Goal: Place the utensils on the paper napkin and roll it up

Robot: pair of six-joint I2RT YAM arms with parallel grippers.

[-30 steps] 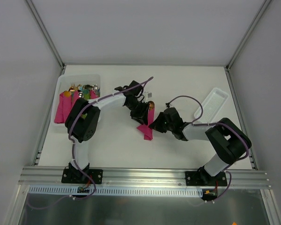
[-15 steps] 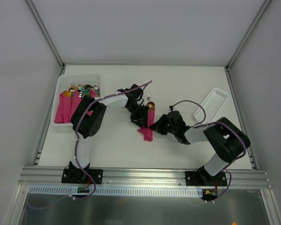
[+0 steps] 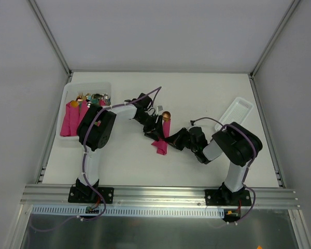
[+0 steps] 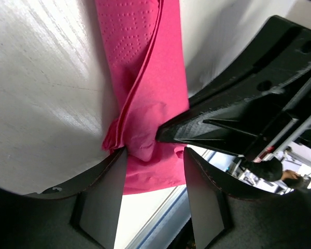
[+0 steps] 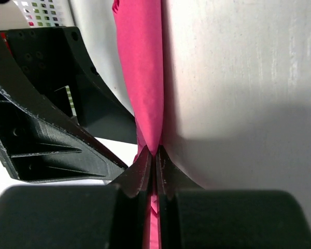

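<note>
White table (image 3: 145, 166), grey walls (image 3: 145, 31), alu frame posts (image 3: 49, 36), alu rail (image 3: 160, 193) at near edge, even light

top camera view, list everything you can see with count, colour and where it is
napkin: one, magenta, rolled, mid-table between the arms
utensils: gold, only a round tip shows at the roll's far end; count hidden
bin: one, clear, far left of the table
napkin bundles: pink, in the bin; count unclear
cutlery tips: mixed colours, at the bin's far end
tray: one, clear white, right side
table: one, white
left arm: black and white, jaws either side of the napkin
right arm: black and white, jaws shut on the napkin's edge
</note>
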